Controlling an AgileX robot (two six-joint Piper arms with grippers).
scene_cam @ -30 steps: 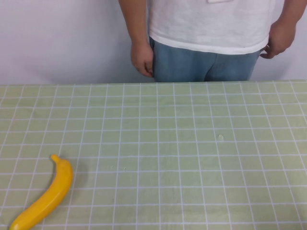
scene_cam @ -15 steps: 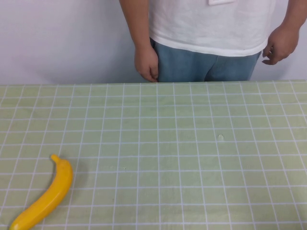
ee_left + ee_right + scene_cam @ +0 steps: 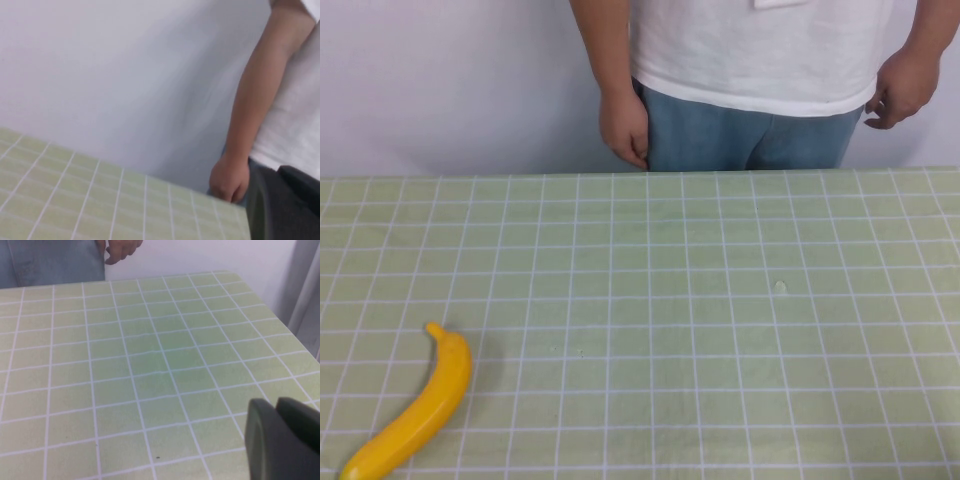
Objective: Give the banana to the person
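The banana (image 3: 417, 410) is yellow-orange and lies flat on the green checked table (image 3: 700, 320) at the near left corner, stem pointing away from me. The person (image 3: 760, 60), in a white T-shirt and blue jeans, stands behind the far edge with both hands hanging down. Neither arm shows in the high view. My left gripper (image 3: 277, 172) is shut and empty, held above the table and facing the person's hand (image 3: 229, 179). My right gripper (image 3: 276, 404) is shut and empty, well above the table's right side. Neither wrist view shows the banana.
A plain white wall stands behind the table. The table's right edge (image 3: 280, 320) and its far corner show in the right wrist view, with a pale curtain (image 3: 307, 295) beyond. A small speck (image 3: 780, 287) lies on the cloth right of centre.
The person's hands have shifted slightly; the hand on the right has lifted a little. The banana has not moved.
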